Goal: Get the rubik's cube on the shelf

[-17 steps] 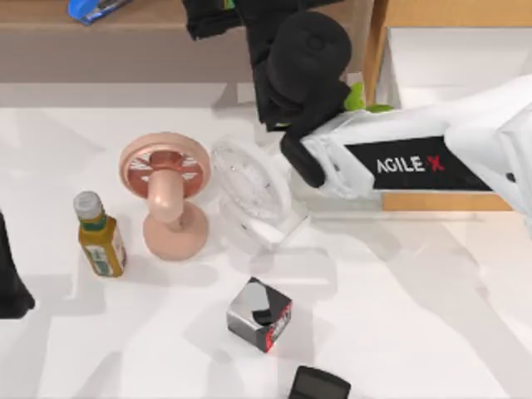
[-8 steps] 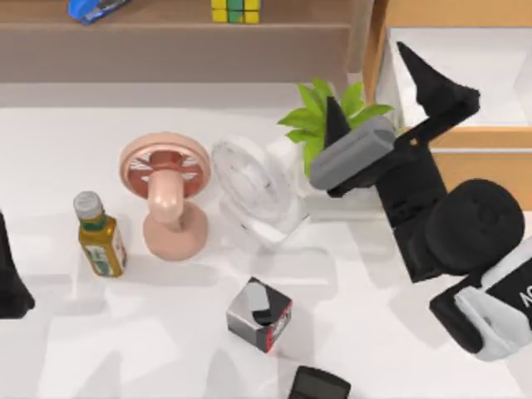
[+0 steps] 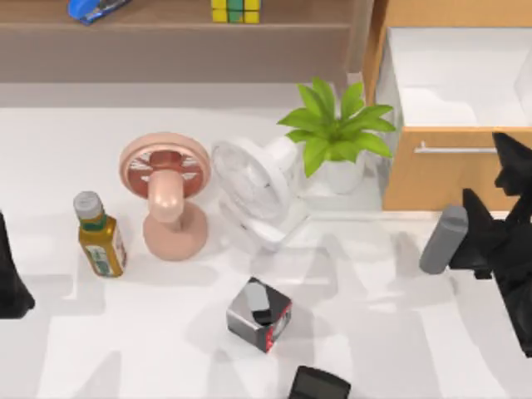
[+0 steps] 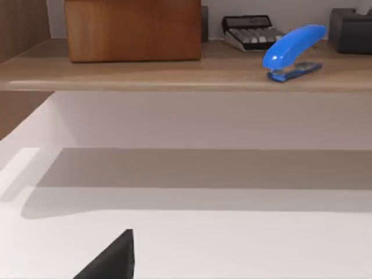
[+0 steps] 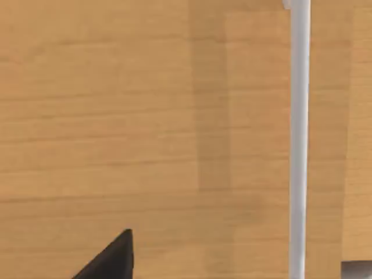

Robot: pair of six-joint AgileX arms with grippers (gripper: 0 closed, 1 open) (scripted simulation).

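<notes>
the rubik's cube (image 3: 235,10) is seated on the shelf (image 3: 166,17); right gripper (image 3: 499,195) is spread open, empty, at the tabletop's right edge; left gripper's state cannot be told

No legible text, label, brand or number on anything.

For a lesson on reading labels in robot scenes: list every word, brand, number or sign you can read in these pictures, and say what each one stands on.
No text can be read in these pictures.
Bottle: its green and yellow label is too blurred to read.
Grey-black-red box: it shows only patches of colour, no letters.
Calculator on the shelf: its keys are too small to read.
Rubik's cube: plain coloured squares, no writing.
</notes>
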